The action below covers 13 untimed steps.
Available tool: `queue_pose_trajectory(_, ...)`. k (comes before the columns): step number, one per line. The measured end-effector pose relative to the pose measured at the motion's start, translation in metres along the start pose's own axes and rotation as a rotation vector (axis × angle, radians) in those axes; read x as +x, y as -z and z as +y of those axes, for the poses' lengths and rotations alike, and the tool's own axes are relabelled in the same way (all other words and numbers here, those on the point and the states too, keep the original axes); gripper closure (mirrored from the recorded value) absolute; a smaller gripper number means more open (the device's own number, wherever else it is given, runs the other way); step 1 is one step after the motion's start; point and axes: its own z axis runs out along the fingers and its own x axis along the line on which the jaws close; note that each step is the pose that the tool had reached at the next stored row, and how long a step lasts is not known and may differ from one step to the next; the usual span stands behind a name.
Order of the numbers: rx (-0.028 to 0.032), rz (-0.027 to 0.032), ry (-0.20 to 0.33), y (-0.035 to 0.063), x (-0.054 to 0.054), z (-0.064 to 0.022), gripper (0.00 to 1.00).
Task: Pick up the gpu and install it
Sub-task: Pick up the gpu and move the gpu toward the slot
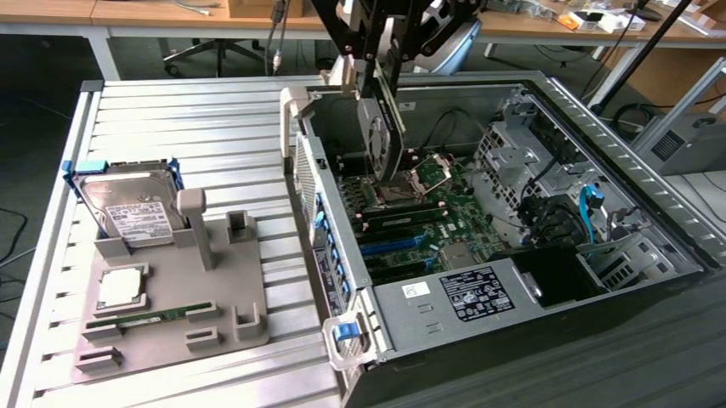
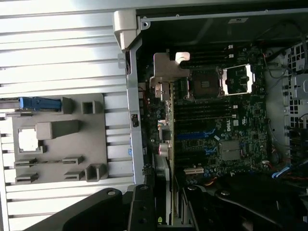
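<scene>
My gripper (image 1: 386,47) comes down from above the open computer case (image 1: 340,280) and is shut on the gpu (image 1: 382,127). The gpu is a thin dark card that hangs upright with its lower end just over the motherboard (image 1: 437,225), near the CPU socket (image 1: 399,189). In the wrist view the gpu (image 2: 168,144) appears edge-on, with its silvery bracket (image 2: 166,70) at the far end, near the case's rear wall. There the gripper (image 2: 166,211) has dark fingers (image 2: 140,207) on either side of the card. Blue expansion slots (image 2: 195,135) lie on the board beside the card's line.
A grey fixture (image 1: 170,297) on the slatted table at the exterior view's left holds a hard drive (image 1: 134,208), a processor (image 1: 121,287) and a green memory stick (image 1: 148,319). Drive cages and cables (image 1: 567,212) fill the case's other side. A black shroud (image 1: 556,276) sits near the front.
</scene>
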Motion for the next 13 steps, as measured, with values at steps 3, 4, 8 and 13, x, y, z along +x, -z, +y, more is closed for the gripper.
queue_pose_trajectory(3,0.0,0.0,0.0,-0.0005,-0.002,0.0001,0.73)
queue_pose_trajectory(4,-0.0001,0.0,0.0,-0.0007,-0.002,0.0002,0.73)
queue_pose_trajectory(8,0.0001,0.0,0.0,-0.0017,-0.006,0.0004,0.73)
queue_pose_trajectory(13,0.0003,0.0,0.0,-0.0029,-0.011,0.0007,0.73)
